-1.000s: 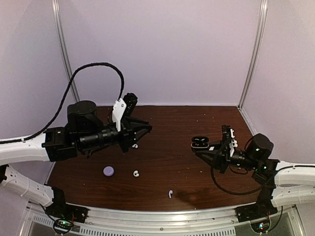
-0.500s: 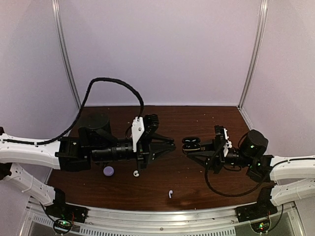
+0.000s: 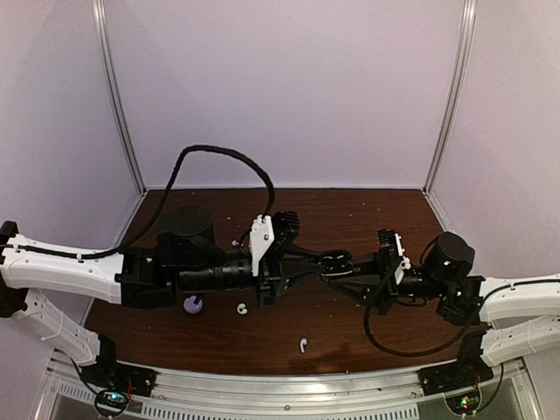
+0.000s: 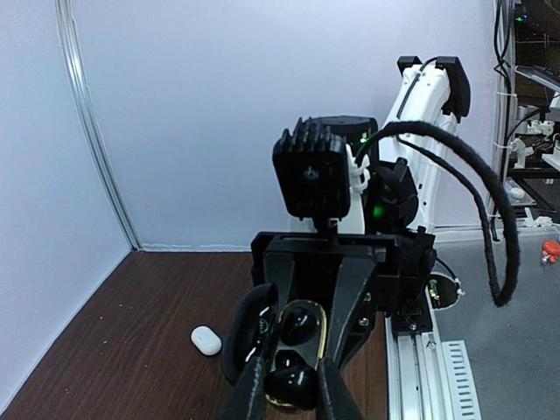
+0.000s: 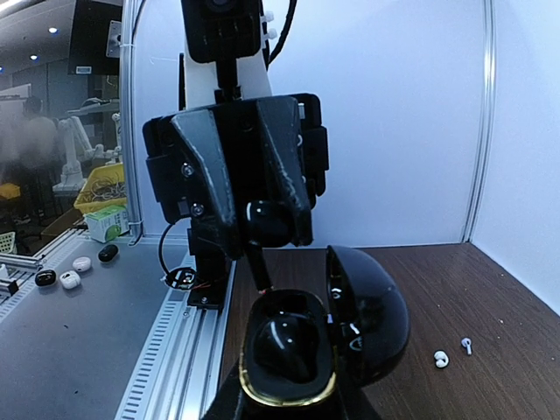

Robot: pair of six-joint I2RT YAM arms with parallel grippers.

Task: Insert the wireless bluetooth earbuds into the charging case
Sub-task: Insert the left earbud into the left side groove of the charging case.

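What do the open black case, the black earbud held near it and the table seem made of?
The charging case: likely glossy black plastic, with mirror-like highlights; its gold rim looks metallic, perhaps plated.
The black earbud: glossy plastic too, same sharp glints.
The table: dark brown wood-grain, probably laminate, dull sheen.

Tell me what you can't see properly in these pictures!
- Top view: the black earbud is lost in the dark spot where the left gripper meets the charging case.
- Right wrist view: the fingers of the right gripper sit under the case, mostly cut off by the bottom edge.
- Left wrist view: the earbud and left fingers cover part of the case's pockets.
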